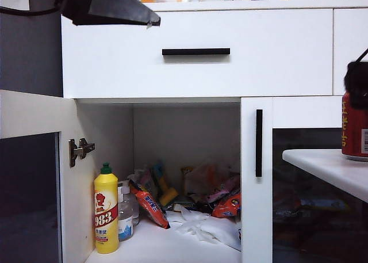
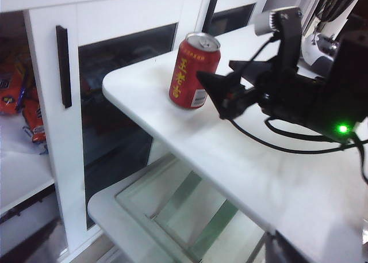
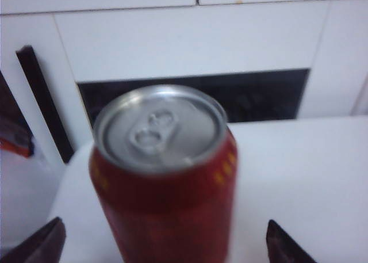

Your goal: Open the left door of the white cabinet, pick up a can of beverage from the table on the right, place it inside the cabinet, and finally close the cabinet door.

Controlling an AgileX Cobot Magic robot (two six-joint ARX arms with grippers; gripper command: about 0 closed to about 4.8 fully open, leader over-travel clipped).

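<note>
The right gripper (image 3: 164,243) is wide open just short of the can (image 3: 164,182), not squeezing it. The can is standing straight up on the table (image 2: 241,171). The left gripper (image 1: 150,18) is hanging wide open, holding nothing.

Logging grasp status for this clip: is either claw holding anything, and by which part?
Nothing is held. The right claw is open, fingers just short of the upright red metal drink can without touching it. The left claw, also open, hangs empty by the white drawer front.

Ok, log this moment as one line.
left door: open | red metal can: upright on white table | right gripper: open, approaching can | left gripper: open, raised
</note>
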